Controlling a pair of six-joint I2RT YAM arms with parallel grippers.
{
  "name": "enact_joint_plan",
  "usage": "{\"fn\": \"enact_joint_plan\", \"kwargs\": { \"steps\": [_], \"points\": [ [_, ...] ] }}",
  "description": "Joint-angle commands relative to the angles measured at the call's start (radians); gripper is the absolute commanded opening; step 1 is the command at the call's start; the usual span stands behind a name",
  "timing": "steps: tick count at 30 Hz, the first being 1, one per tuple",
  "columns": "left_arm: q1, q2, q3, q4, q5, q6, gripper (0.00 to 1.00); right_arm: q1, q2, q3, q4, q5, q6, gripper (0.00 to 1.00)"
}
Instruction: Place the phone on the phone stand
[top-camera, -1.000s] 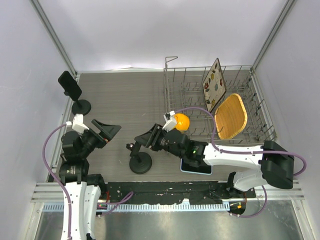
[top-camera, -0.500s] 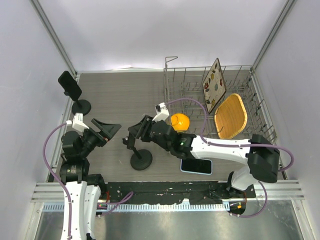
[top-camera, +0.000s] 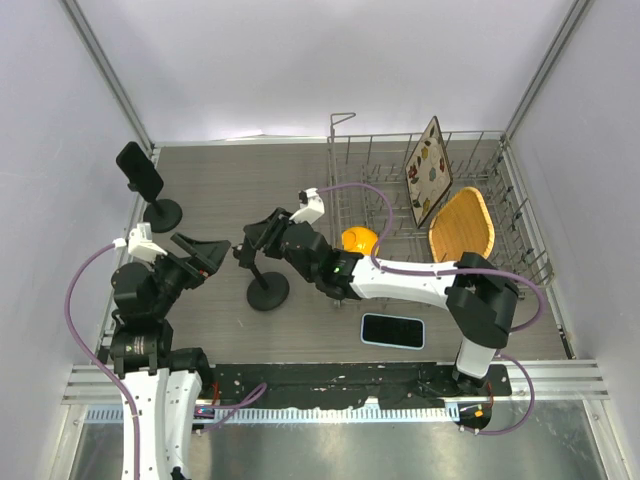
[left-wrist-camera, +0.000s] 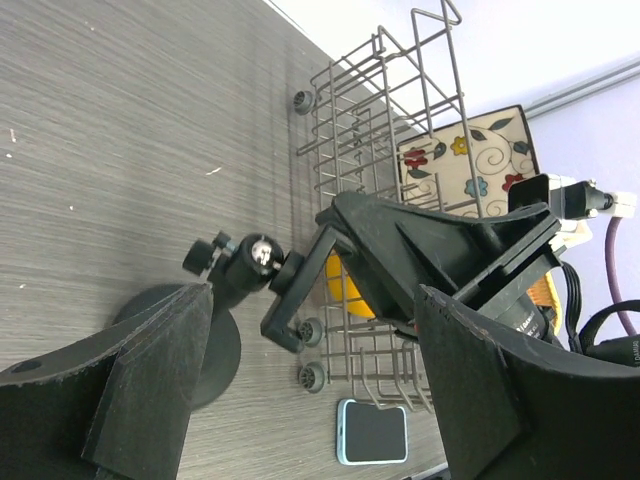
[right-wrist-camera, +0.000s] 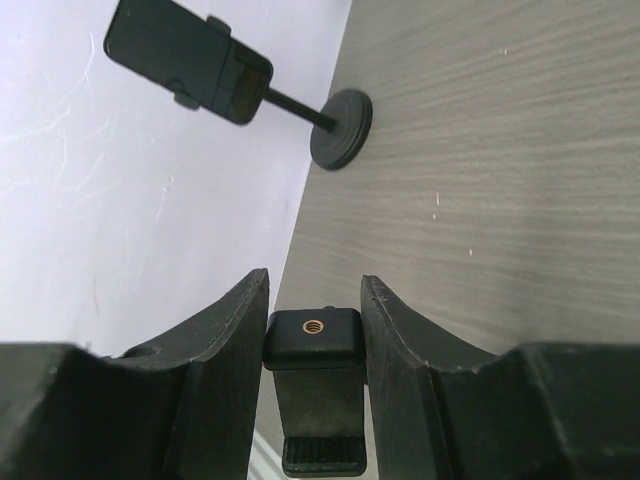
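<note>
The phone (top-camera: 393, 330), dark screen with a light blue edge, lies flat on the table near the front; it also shows in the left wrist view (left-wrist-camera: 372, 431). A black phone stand stands on its round base (top-camera: 268, 291) at centre left. My right gripper (top-camera: 256, 240) is shut on the stand's clamp head (right-wrist-camera: 311, 335), one finger on each side. My left gripper (top-camera: 205, 255) is open and empty, just left of the stand, with the stand's ball joint (left-wrist-camera: 250, 260) beyond its fingers.
A second stand (top-camera: 160, 212) at the back left holds another dark phone (top-camera: 140, 170). A wire dish rack (top-camera: 440, 215) at the right holds a patterned plate (top-camera: 428, 170), a wooden plate (top-camera: 462, 232) and an orange bowl (top-camera: 358, 238). White walls enclose the table.
My right arm has reached left and back with the stand's clamp in its grip, and the stand's base has shifted left. The phone, earlier partly under the arm, now lies uncovered. My left gripper moved slightly left.
</note>
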Motion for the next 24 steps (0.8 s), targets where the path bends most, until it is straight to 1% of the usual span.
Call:
{"fn": "enact_joint_plan", "kwargs": {
  "steps": [1,4,8,10,13,16,18,22,24],
  "points": [
    [-0.002,0.016,0.016,-0.002,-0.02,0.029,0.86,-0.008,0.023,0.031,0.262,0.084,-0.059,0.01],
    [-0.002,0.036,0.0,-0.005,-0.007,0.035,0.86,-0.012,0.043,-0.035,0.322,0.09,-0.025,0.01],
    [0.0,0.076,-0.018,0.001,0.036,0.041,0.86,-0.016,0.02,-0.132,0.355,0.133,0.1,0.01],
    [0.0,0.085,-0.041,0.017,0.053,0.031,0.86,-0.016,0.002,-0.169,0.329,0.136,0.178,0.01],
    [-0.002,0.096,-0.076,0.065,0.093,-0.004,0.85,-0.016,-0.006,-0.198,0.283,0.115,0.252,0.01],
    [0.0,0.104,-0.098,0.091,0.124,-0.024,0.84,-0.013,-0.02,-0.23,0.264,0.095,0.252,0.01],
    [0.0,0.115,-0.107,0.09,0.151,-0.025,0.84,-0.009,-0.035,-0.243,0.223,0.092,0.251,0.01],
    [-0.002,0.124,-0.124,0.068,0.198,-0.034,0.87,0.01,-0.058,-0.272,0.136,0.102,0.274,0.01],
    [0.0,0.118,-0.147,0.076,0.228,-0.073,0.87,0.025,-0.058,-0.279,0.1,0.116,0.312,0.01]
  ]
}}
